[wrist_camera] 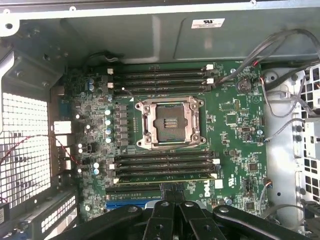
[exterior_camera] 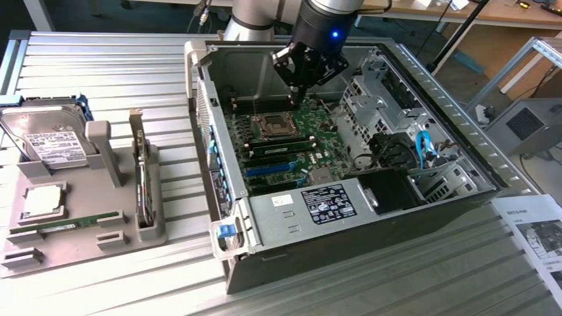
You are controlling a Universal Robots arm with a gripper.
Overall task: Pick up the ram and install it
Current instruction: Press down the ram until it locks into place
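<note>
The gripper (exterior_camera: 294,100) hangs inside the computer case (exterior_camera: 439,99), fingers together, gripping nothing, above the motherboard (wrist_camera: 230,135) near its CPU socket (wrist_camera: 170,122). The exterior view catches the ram (exterior_camera: 66,224) lying on the grey tray (exterior_camera: 88,253), well away from the case.
</note>
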